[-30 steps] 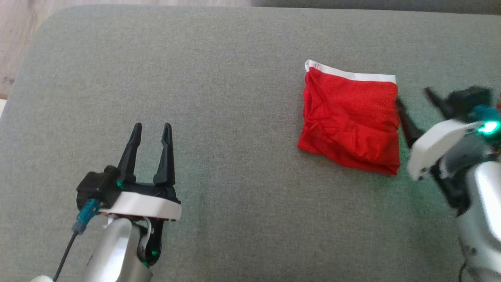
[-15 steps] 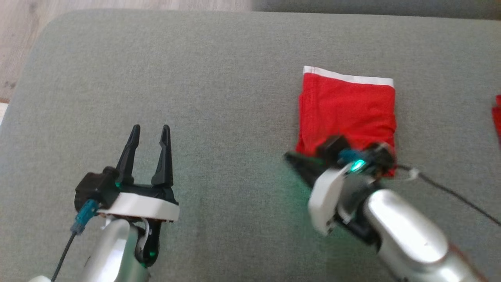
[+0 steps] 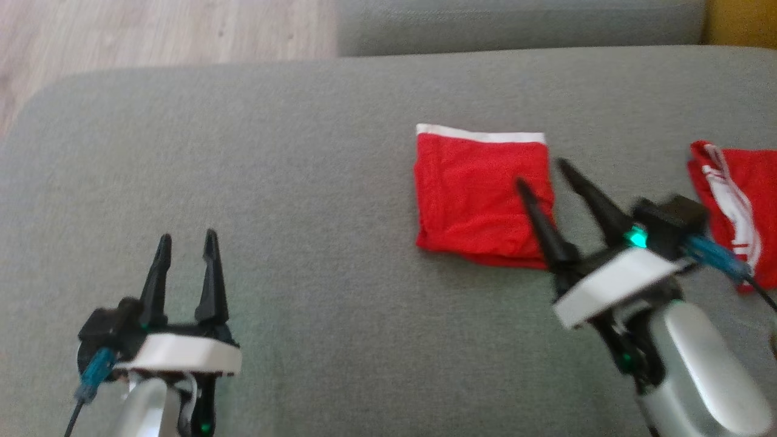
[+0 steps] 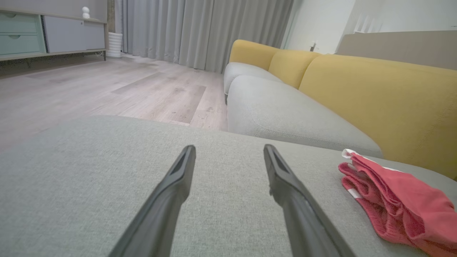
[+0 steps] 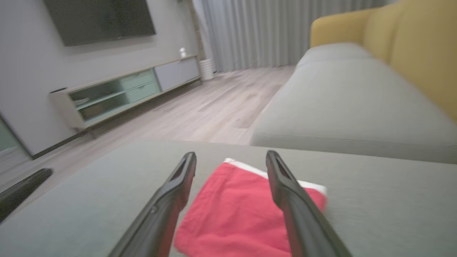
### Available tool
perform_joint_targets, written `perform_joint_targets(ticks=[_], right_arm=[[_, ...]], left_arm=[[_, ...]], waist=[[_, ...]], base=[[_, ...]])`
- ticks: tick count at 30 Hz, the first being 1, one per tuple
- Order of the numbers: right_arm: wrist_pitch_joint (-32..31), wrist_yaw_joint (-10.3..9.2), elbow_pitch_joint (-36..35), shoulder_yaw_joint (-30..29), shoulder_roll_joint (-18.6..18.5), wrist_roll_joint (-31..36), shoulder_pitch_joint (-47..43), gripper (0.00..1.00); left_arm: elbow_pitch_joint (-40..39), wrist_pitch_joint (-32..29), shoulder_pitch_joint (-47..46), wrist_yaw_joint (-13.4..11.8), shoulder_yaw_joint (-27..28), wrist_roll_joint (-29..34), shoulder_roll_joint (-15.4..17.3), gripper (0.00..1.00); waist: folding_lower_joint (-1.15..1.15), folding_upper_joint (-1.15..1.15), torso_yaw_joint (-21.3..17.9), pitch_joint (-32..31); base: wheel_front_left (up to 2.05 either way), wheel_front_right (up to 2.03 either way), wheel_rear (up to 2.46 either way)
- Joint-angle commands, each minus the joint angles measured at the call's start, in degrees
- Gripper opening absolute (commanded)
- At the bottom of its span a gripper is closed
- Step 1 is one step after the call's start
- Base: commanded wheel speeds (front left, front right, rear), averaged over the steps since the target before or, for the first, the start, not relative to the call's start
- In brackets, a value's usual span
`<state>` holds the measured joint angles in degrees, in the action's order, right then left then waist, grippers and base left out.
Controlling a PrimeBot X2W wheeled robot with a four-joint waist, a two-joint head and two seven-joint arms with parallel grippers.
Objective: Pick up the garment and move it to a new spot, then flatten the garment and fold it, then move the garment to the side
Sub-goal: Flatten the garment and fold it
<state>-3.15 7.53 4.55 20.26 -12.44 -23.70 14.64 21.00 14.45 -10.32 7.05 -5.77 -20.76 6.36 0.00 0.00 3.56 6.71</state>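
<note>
Hovering over the job: right gripper (image 3: 540,173) is spread wide and empty. One finger is across the garment's (image 3: 479,194) right edge and the other is just outside it. Can't tell if the tips touch the cloth. In the right wrist view the garment (image 5: 232,200) lies below and just ahead of the jaws, between the fingers, with its white band (image 5: 307,184) at the far edge.

Left gripper (image 3: 187,237) is wide open and empty over bare cushion (image 3: 340,340), with the garment well off to its right.

The garment looks folded to a flat square, so I reckon only the move aside is left. It looks light, limp and thin, not fragile. Layers will slide apart if only the top one is pinched, so take all layers at the folded side edge nearest the jaws. Dragging on this cushion would likely bunch it.

A second red cloth (image 3: 737,182) lies beyond the right gripper's outer side. Leave it.
</note>
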Motion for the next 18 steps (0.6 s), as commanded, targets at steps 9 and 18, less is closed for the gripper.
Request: perform_joint_targets(ticks=[9,18], right_arm=[[2.38,-0.04,-0.65,-13.03,3.80,5.24,-8.42,1.00],[0.40,-0.04,2.52,-14.30,3.61,4.87,-9.54,1.00]], left_arm=[[-3.56,0.55,4.60,-1.34,4.82,1.72,1.71,1.00],[-5.07,0.55,7.76,-2.59,5.09,2.53,1.80,1.00]], waist=[[0.00,0.00,-5.40,-5.50],[0.00,0.00,-7.12,-6.86]], base=[[0.00,0.00,0.00],[0.00,0.00,0.00]])
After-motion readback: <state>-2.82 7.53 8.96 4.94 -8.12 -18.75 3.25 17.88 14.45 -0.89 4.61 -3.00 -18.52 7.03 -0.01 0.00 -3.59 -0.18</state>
